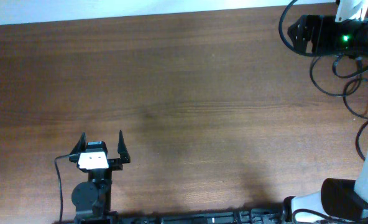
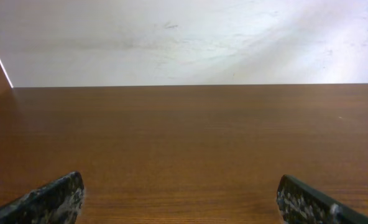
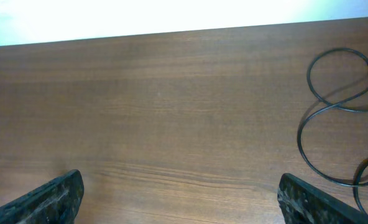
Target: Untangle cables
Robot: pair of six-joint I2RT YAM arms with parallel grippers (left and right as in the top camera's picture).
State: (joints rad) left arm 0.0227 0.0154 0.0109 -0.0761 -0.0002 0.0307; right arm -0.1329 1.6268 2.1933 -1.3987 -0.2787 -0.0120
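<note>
A thin black cable [image 1: 347, 94] lies in loose overlapping loops on the brown wooden table at the far right. In the right wrist view the cable [image 3: 326, 104] shows as a round loop crossing a larger one at the right edge. My right gripper [image 3: 179, 186] is open and empty, near the loops. In the overhead view its black wrist [image 1: 314, 32] sits at the top right, above the cable. My left gripper [image 1: 101, 142] is open and empty at the front left, far from the cable. The left wrist view shows only bare wood between its fingers [image 2: 179, 190].
The table's far edge [image 1: 171, 18] meets a white surface at the top. The right arm's white base [image 1: 342, 199] stands at the front right. A thin black lead [image 1: 58, 180] runs beside the left arm.
</note>
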